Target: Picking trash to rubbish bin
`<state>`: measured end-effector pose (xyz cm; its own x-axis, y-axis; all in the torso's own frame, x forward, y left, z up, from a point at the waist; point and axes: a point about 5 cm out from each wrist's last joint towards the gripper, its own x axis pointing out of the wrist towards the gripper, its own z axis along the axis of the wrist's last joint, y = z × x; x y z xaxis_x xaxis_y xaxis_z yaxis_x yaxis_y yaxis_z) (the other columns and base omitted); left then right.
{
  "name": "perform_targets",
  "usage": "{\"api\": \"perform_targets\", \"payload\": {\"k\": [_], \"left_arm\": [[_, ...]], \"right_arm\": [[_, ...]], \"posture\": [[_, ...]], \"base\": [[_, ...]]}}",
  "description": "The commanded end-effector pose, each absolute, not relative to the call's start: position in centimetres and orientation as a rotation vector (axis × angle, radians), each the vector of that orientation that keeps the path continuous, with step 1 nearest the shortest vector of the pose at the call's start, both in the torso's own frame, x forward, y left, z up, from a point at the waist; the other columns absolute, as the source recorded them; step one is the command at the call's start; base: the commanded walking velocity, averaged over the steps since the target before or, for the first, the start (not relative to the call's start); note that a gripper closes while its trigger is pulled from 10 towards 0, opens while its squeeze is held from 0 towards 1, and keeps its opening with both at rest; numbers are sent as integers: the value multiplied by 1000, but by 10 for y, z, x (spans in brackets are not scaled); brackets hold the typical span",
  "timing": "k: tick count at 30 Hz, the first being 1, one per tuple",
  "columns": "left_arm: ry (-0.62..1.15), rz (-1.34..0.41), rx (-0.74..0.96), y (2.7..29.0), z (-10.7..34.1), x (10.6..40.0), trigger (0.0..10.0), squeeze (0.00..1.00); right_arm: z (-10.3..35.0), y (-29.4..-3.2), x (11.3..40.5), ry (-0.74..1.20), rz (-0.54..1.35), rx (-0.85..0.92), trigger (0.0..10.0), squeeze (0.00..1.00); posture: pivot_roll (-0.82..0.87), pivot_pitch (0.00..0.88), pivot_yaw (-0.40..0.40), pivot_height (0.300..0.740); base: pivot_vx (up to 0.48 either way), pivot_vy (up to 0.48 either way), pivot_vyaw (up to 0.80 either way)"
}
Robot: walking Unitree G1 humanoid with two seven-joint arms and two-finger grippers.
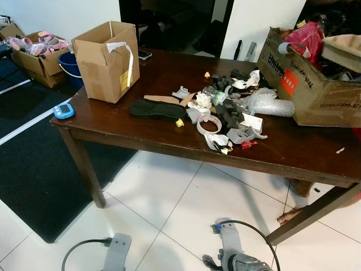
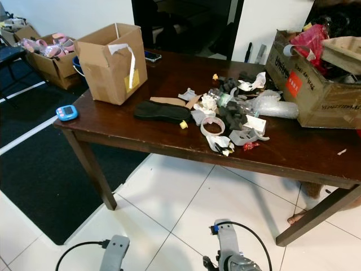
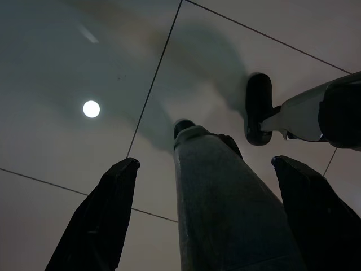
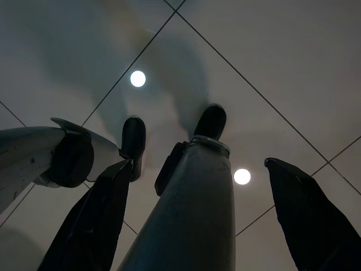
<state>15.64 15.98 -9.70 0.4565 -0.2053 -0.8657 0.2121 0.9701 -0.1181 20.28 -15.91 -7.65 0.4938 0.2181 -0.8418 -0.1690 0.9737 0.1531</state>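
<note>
Both of my arms hang low beside my legs, well short of the dark wooden table [image 1: 141, 138] where the trash lies. In the wrist views my left gripper [image 3: 203, 209] and my right gripper [image 4: 197, 209] each point down at the white tiled floor [image 1: 186, 209], fingers spread apart with nothing between them, only my own leg and foot showing in the gap.

The trash pile [image 1: 225, 110] sits on the table's top, toward its near edge and right of its middle: crumpled paper, a roll of tape [image 1: 208, 124], bits of plastic film and grey scraps. A black shoe insole [image 1: 158, 109] lies just left of the pile, its long axis running along the table's near edge. An open cardboard box [image 1: 107, 59] stands on the table's left end, and a larger, stuffed box [image 1: 310, 84] rests on its right end. A blue bucket [image 1: 70, 65] shows behind the table's left corner; I judge it may be the bin, though I cannot tell for sure.

From my grippers the pile lies forward and up, slightly toward my right side. So I judge my right arm the nearer one for a first pick, and the insole, lying crosswise to my reach, would suit a grip across its narrow width
</note>
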Motion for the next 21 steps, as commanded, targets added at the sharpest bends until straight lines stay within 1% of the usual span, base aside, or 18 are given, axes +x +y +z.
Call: {"api": "perform_targets", "payload": {"k": [1,21], "left_arm": [[1079,-266,8,159,-99,153,10000,0],[1081,-264,9,159,-99,152,10000,0]], "right_arm": [[-79,-159,199,1043,229,58,10000,0],[-78,-159,200,1041,225,61,10000,0]], "posture": [[60,43,-31,740],[57,43,-28,740]], "base": [[0,0,0],[0,0,0]]}}
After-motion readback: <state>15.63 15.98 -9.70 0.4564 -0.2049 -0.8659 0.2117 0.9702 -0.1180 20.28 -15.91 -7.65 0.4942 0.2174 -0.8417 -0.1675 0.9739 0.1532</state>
